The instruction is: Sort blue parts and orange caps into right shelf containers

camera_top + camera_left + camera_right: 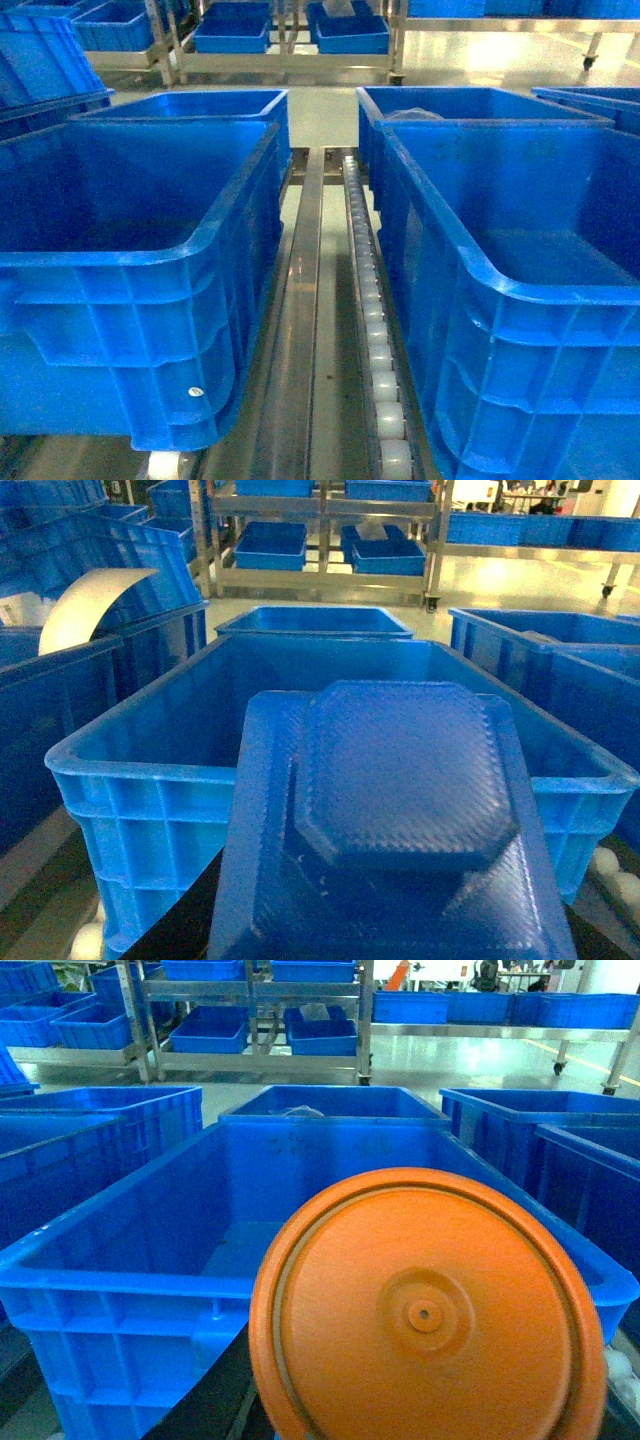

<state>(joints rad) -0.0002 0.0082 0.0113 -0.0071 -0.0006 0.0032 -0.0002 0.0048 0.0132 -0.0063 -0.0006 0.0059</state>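
A chunky blue part [400, 770] with an octagonal raised face fills the middle of the left wrist view. My left gripper [390, 925] is shut on it, and only a black finger [185, 925] shows at its lower left. The part hangs in front of the near rim of a large blue crate [150, 780]. A round orange cap [425, 1310] fills the right wrist view with my right gripper [420, 1410] shut on it, in front of another blue crate [130, 1290]. The head view shows both crates, left [215, 235] and right [470, 250], but neither gripper.
A roller track [372, 330] and a metal rail [300, 330] run between the two crates. More blue crates [200, 105] stand behind, and others sit on metal racks [232, 30] at the back. A curved white sheet [85, 600] lies in a crate at the left.
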